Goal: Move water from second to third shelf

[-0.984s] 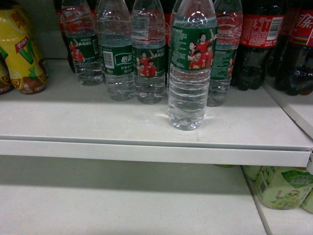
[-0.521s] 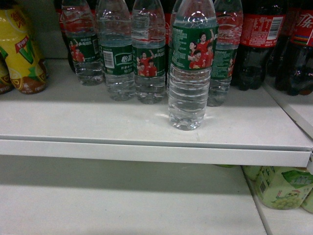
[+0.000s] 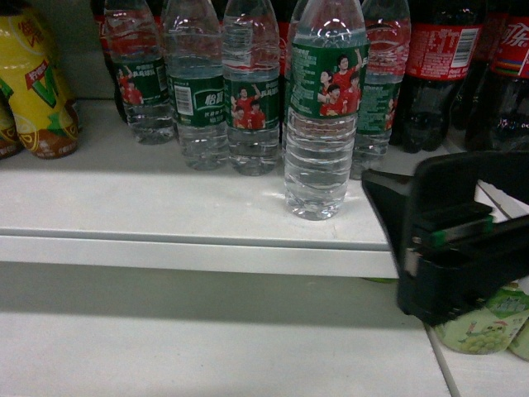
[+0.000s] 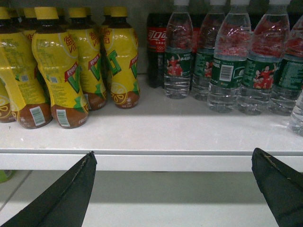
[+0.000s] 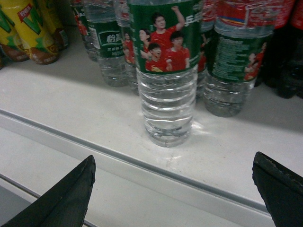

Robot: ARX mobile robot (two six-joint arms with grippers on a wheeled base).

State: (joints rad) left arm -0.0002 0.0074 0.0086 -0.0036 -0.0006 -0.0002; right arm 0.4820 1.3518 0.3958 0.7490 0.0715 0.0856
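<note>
The right gripper (image 5: 173, 196) is showing only two dark fingertips at the bottom corners of its wrist view, spread wide and gripping nothing. Its black body is blocking the shelf edge (image 3: 207, 252) at the head view's lower right. The water bottle (image 5: 165, 80) is standing upper centre, cap cut off, ahead of the other water bottles (image 3: 202, 91). The left gripper (image 4: 173, 191) is likewise gaping wide and empty, facing yellow drink bottles (image 4: 61, 66) at upper left.

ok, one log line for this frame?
phase: approach | right end effector: open, beside front water bottle, no contact | left end effector: open, idle | bottle upright on shelf
</note>
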